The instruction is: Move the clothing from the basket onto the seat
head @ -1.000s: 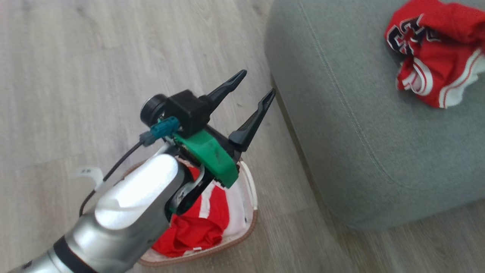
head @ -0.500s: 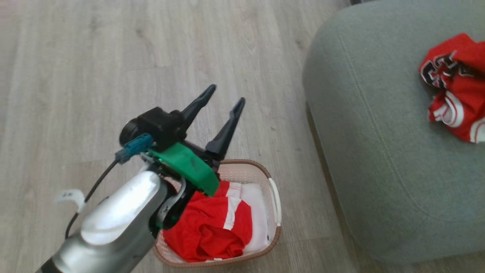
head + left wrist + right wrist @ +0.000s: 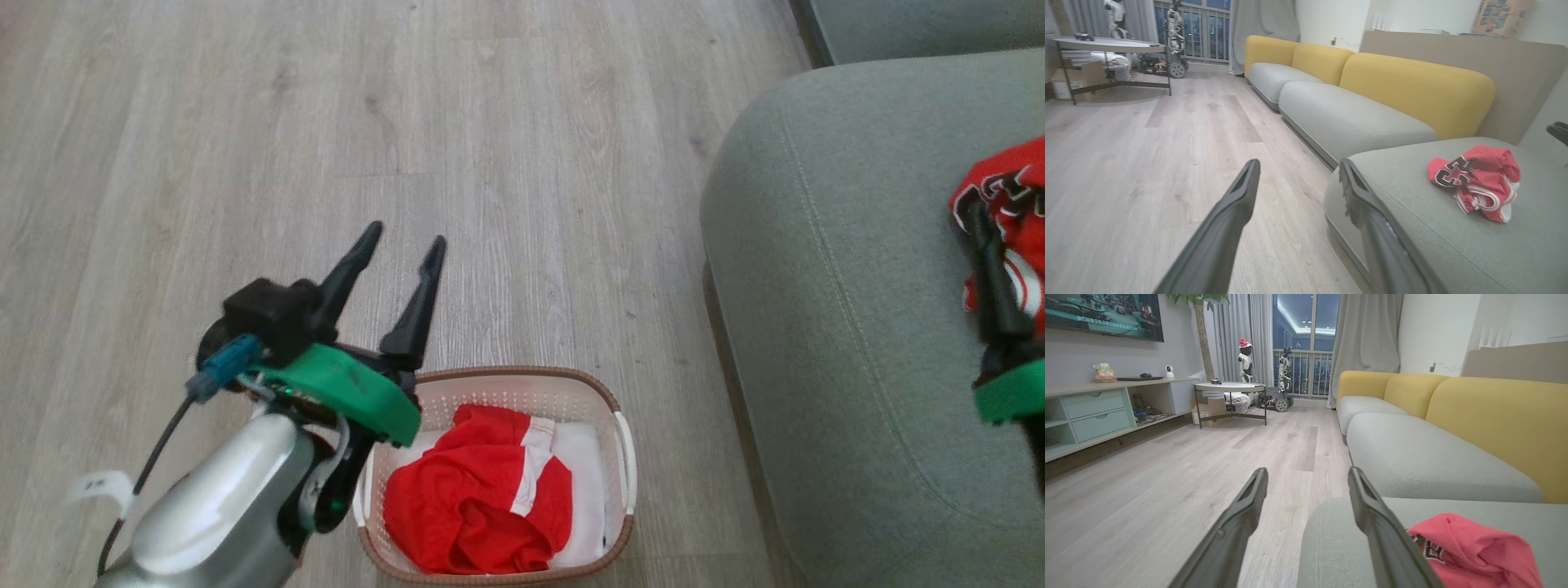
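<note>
Not much to read: black white-edged characters on red jersey (image 3: 1478,171), too crumpled to make out. Tiny marks on white cable tag (image 3: 96,487), illegible.

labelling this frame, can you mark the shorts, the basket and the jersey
shorts (image 3: 478,498), head view, red fabric at the middle of the heap
basket (image 3: 514,372), head view, far brown rim
jersey (image 3: 1488,163), left wrist view, red fabric near its top

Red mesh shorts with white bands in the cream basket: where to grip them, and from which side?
Probably the raised crumpled fold of the red mesh shorts near the heap's middle, coming straight down from above: the cream perforated plastic basket walls off every side, and only the top lies open.
</note>
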